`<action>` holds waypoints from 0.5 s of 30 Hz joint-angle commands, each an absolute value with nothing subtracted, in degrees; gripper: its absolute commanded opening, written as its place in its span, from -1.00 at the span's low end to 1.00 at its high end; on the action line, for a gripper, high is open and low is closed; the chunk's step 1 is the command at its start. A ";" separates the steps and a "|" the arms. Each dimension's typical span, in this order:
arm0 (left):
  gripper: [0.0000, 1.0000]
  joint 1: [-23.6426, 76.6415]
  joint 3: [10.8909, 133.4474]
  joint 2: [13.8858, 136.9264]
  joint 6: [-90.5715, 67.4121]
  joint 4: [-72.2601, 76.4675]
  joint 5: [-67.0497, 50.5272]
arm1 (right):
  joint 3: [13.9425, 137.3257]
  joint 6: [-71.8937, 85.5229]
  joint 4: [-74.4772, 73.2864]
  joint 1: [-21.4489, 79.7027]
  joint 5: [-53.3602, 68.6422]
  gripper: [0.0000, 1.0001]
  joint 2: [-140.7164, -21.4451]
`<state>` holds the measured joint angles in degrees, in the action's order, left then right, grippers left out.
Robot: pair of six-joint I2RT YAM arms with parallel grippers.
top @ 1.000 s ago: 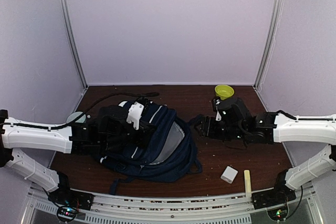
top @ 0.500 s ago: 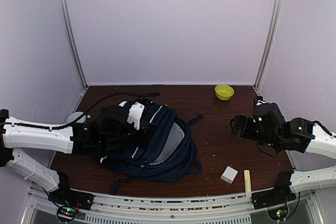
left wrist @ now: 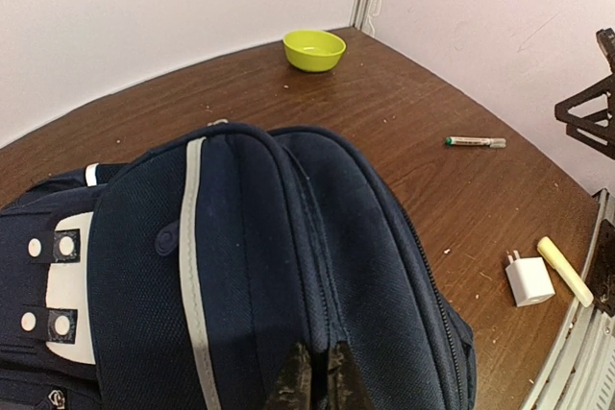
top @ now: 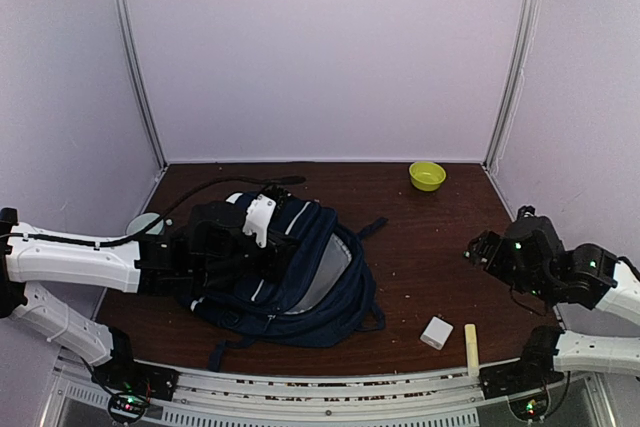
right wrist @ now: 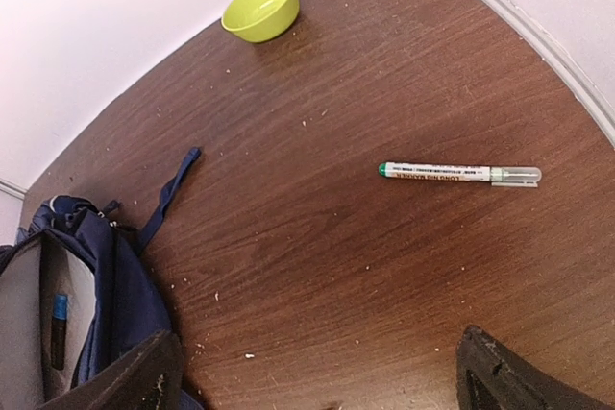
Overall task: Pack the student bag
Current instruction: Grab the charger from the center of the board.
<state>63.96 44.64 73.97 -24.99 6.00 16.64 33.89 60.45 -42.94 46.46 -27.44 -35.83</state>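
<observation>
Top view: the bag [top: 300, 272] lies on the desk [top: 420, 237] left of centre, its main pocket gaping and showing grey lining. The left gripper [top: 255, 247] comes in from the left edge and sits right on the upper part of the bag. The right gripper [top: 480, 249] hangs over bare desk at the right side, well apart from the bag, jaws spread. A green bowl [top: 427, 175] is up in the back right corner. Near the front edge there's a white charger [top: 436, 332] with a pale yellow stick [top: 471, 347] just beside it.

Left wrist: navy fabric fills most of the frame. The left gripper [left wrist: 312, 381] has its fingers pressed together at the bottom centre, pinching a fold of the bag [left wrist: 240, 266]. The white patch with white dots is at the left edge. The bowl [left wrist: 314, 49] sits at the top, a marker [left wrist: 475, 142] at the right, and the charger [left wrist: 528, 280] and stick [left wrist: 565, 271] at the lower right.

Right wrist: the right gripper [right wrist: 322, 376] is spread wide, one finger in each bottom corner, nothing between them but wood. The marker [right wrist: 459, 173] lies flat right of centre, and the bowl [right wrist: 260, 9] is near the top. The bag [right wrist: 115, 285] peeks in at the lower left, with a blue-capped pen [right wrist: 58, 328] inside on the lining.
</observation>
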 commanded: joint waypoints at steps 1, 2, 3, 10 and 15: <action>-1.00 64.16 45.79 74.27 -24.36 12.57 15.15 | 37.75 59.91 -46.85 46.09 -24.53 1.00 -38.93; -1.00 64.16 45.79 74.27 -24.35 12.57 15.09 | 38.30 59.95 -47.00 46.07 -23.76 1.00 -39.72; -1.00 64.16 45.79 74.17 -24.41 12.61 15.07 | 38.85 60.33 -47.34 45.99 -22.94 1.00 -40.75; -1.00 64.16 45.52 73.91 -24.43 12.45 15.23 | 44.77 65.23 -54.13 45.98 -15.57 1.00 -50.94; -1.00 64.16 45.64 74.01 -24.35 12.34 15.18 | 44.85 70.62 -56.63 46.18 -8.28 1.00 -56.80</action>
